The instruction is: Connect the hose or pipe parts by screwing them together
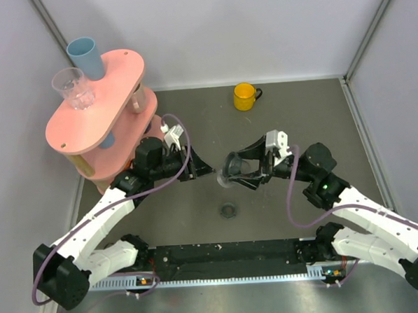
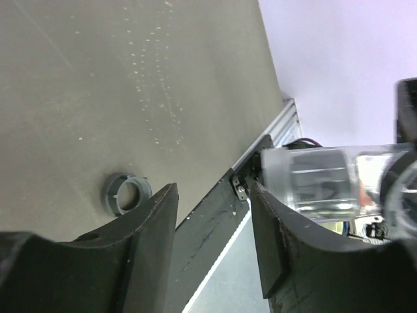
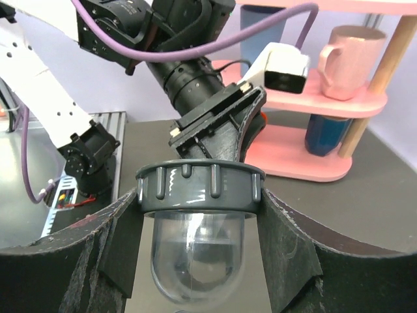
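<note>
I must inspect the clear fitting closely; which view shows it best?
The right wrist view: the fitting fills the centre, with its grey ribbed rim and clear body sharp. The left wrist view shows it side-on at the right, partly covered. The top view shows it small and dark.

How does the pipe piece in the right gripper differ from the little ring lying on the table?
The pipe piece is clamped between the fingers of the right gripper, off the table. The ring lies loose on the table, touched by nothing. The pipe piece is larger, a clear domed body under a dark grey ribbed collar, while the ring is small and grey throughout. Both are round plastic fittings.
</note>
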Robot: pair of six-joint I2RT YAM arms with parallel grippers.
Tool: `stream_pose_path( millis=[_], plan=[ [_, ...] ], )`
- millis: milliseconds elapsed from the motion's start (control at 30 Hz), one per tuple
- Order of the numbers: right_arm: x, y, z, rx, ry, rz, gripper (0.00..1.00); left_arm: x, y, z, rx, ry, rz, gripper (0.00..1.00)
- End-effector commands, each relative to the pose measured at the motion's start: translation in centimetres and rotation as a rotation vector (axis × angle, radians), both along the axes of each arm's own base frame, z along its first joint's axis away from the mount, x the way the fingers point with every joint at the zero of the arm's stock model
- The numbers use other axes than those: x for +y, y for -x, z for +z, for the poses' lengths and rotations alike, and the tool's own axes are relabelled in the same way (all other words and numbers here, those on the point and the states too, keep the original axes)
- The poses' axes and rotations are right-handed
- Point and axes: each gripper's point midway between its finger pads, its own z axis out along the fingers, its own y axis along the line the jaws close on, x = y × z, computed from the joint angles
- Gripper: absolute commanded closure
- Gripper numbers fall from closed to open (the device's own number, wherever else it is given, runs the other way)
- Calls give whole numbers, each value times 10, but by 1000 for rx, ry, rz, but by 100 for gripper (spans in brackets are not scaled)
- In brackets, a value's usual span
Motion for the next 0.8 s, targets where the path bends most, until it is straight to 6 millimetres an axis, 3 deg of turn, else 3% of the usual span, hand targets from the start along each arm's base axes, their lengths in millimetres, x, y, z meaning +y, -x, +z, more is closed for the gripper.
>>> stream_pose_path(
  millis=[0,167,300,400,633,667,767],
  plan=[
    [-15,-2,26,-104,-46,-69,81,12,-3,1,-65,-60,43,45],
    [-29,-14,28,-122,-11,-185,82,17,4,-28,-64,-137,74,38],
    [-50,-27,35,-127,-21,-333,80,4,22,-56,-27,-213,32,32],
    [-63,-35,28,-104,-6,-419,80,-2,29,-79,-21,-324,31,29],
    [-102,-30,27,-88,-35,-566,79,-23,45,-126,36,-501,-53,20],
    [-105,-29,26,-85,-33,-575,79,-29,49,-125,28,-513,-73,15],
    [-115,-23,25,-87,-47,-593,79,-40,48,-134,23,-570,-95,13]
  ],
)
